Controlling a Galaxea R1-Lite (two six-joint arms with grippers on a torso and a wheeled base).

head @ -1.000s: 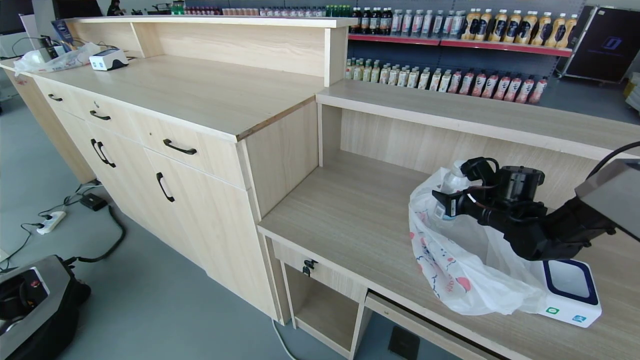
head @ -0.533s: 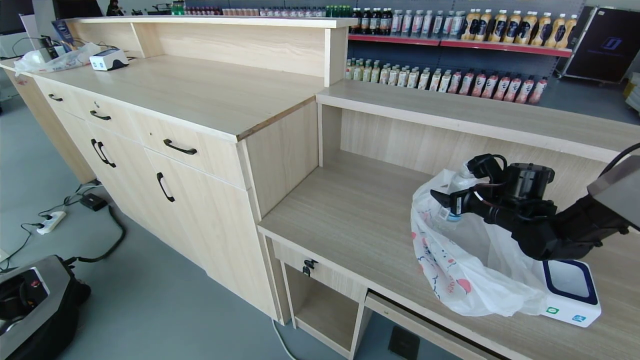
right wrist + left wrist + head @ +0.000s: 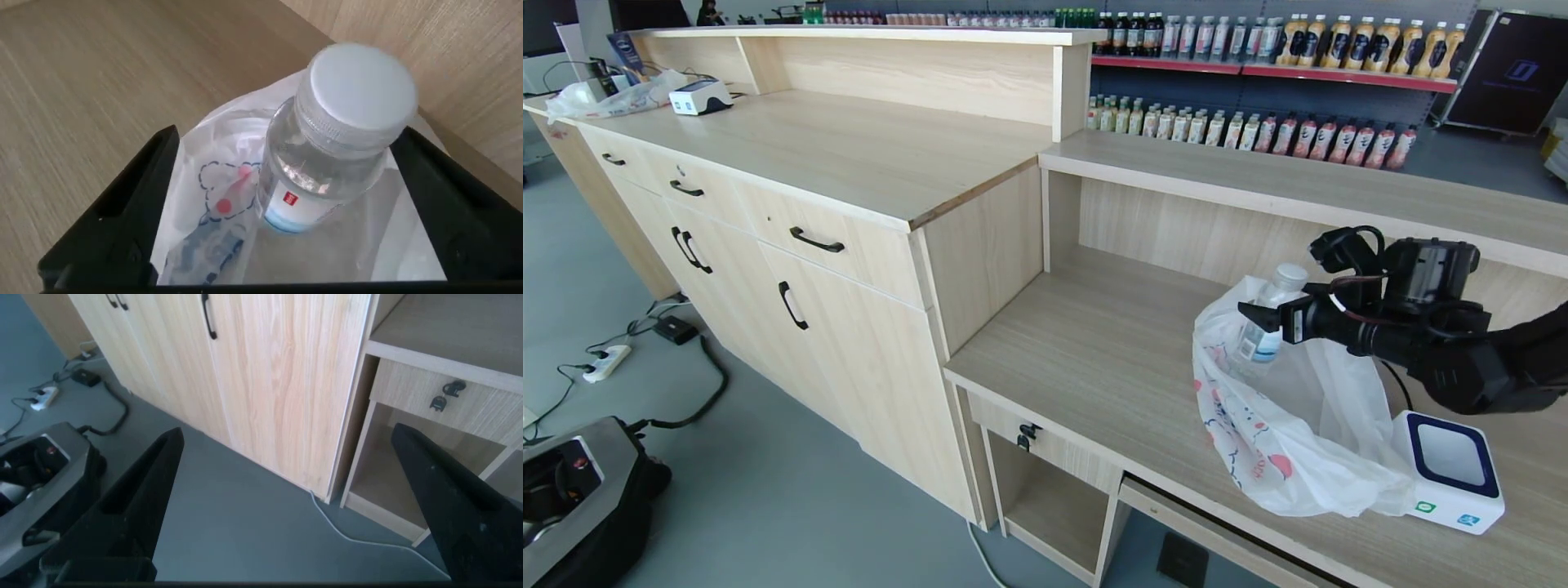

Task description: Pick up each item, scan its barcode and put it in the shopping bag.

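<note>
A clear water bottle point(image 3: 1267, 320) with a white cap and blue label stands inside the white printed shopping bag point(image 3: 1282, 441) on the lower counter, its top poking out of the bag's mouth. My right gripper point(image 3: 1298, 282) hovers over the bag, open, one finger on each side of the bottle and neither touching it. In the right wrist view the bottle point(image 3: 335, 139) sits between the wide-apart fingers of that gripper point(image 3: 286, 143), with the bag point(image 3: 208, 204) under it. My left gripper point(image 3: 286, 498) hangs open above the grey floor beside the cabinet, holding nothing.
A white barcode scanner point(image 3: 1450, 474) with a blue-rimmed window sits against the bag's right side. A raised shelf point(image 3: 1298, 188) runs behind the bag. A taller counter point(image 3: 833, 147) stands to the left. Cables point(image 3: 678, 367) lie on the floor.
My right gripper has drawn back to the right and risen, leaving the bottle standing in the bag. More of the bottle's neck and cap now shows.
</note>
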